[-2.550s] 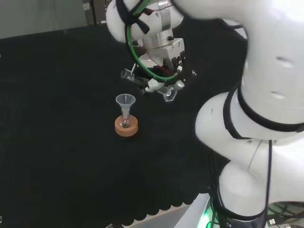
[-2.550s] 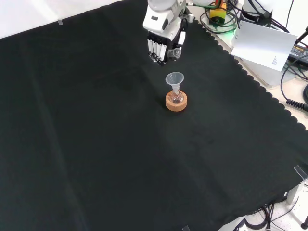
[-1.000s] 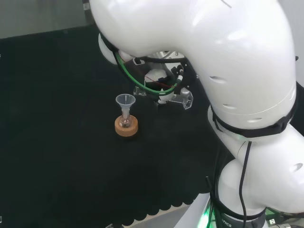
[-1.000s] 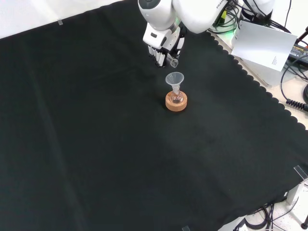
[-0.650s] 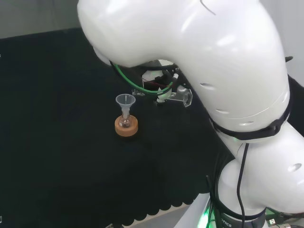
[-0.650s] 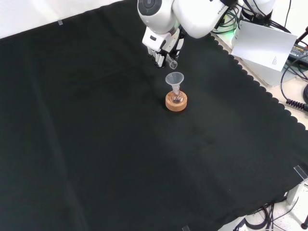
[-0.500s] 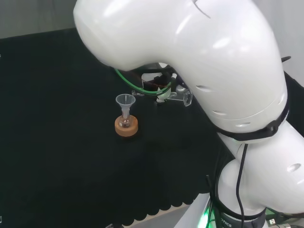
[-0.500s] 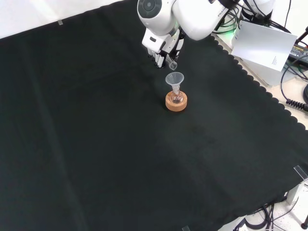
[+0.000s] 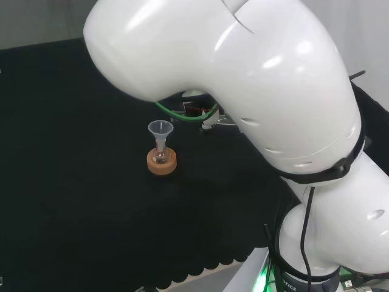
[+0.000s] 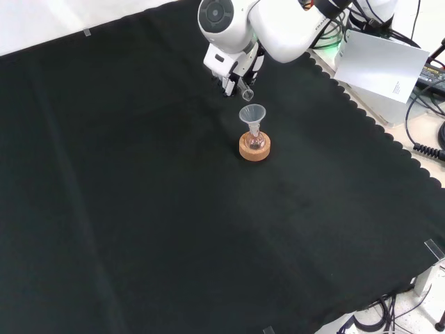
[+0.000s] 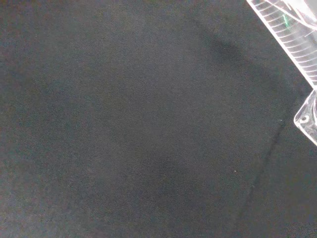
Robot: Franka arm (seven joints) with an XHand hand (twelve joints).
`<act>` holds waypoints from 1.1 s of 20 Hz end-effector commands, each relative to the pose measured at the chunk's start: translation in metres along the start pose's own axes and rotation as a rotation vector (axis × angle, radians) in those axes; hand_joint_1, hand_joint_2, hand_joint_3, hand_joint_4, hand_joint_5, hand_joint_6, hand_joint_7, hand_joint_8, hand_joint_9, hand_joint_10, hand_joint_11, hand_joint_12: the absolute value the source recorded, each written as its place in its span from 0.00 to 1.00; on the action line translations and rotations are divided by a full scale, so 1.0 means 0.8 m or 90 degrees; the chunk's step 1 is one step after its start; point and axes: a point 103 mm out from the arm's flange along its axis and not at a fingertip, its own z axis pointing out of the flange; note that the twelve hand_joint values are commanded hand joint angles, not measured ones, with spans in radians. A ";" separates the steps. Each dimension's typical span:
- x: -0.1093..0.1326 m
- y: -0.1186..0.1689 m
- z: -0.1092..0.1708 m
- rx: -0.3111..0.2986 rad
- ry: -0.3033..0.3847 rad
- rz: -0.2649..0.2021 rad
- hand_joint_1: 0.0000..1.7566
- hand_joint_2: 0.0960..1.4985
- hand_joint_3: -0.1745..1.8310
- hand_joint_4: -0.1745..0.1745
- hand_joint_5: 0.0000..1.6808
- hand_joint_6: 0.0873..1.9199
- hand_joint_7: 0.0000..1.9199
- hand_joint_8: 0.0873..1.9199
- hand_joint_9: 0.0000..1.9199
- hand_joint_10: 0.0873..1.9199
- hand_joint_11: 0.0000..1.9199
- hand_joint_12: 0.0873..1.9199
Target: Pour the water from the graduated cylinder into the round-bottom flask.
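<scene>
We see the hand (image 10: 230, 72) in the front view with its fingers curled round the clear graduated cylinder (image 10: 247, 92), whose open mouth tips down just above and behind the funnel (image 10: 252, 115). The funnel sits in the round-bottom flask (image 10: 256, 142), upright on its cork ring (image 10: 254, 149) on the black cloth (image 10: 139, 209).

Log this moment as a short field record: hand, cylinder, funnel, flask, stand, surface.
hand: fingers curled round the cylinder, above the cloth
graduated cylinder: clear, tilted, its mouth just above the funnel
funnel: clear, upright in the flask's neck
round-bottom flask: upright on its stand
stand: cork ring
surface: black cloth
</scene>
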 end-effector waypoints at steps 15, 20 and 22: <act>0.031 -0.005 -0.032 0.042 -0.084 0.045 0.65 0.76 0.09 0.00 0.54 0.57 0.61 0.17 0.70 0.00 0.64 0.36; 0.033 -0.009 -0.037 0.039 -0.102 0.054 0.65 0.76 0.09 0.00 0.54 0.57 0.61 0.17 0.70 0.00 0.64 0.36; 0.034 -0.010 -0.037 0.037 -0.110 0.057 0.65 0.76 0.09 0.00 0.54 0.57 0.61 0.17 0.70 0.00 0.64 0.36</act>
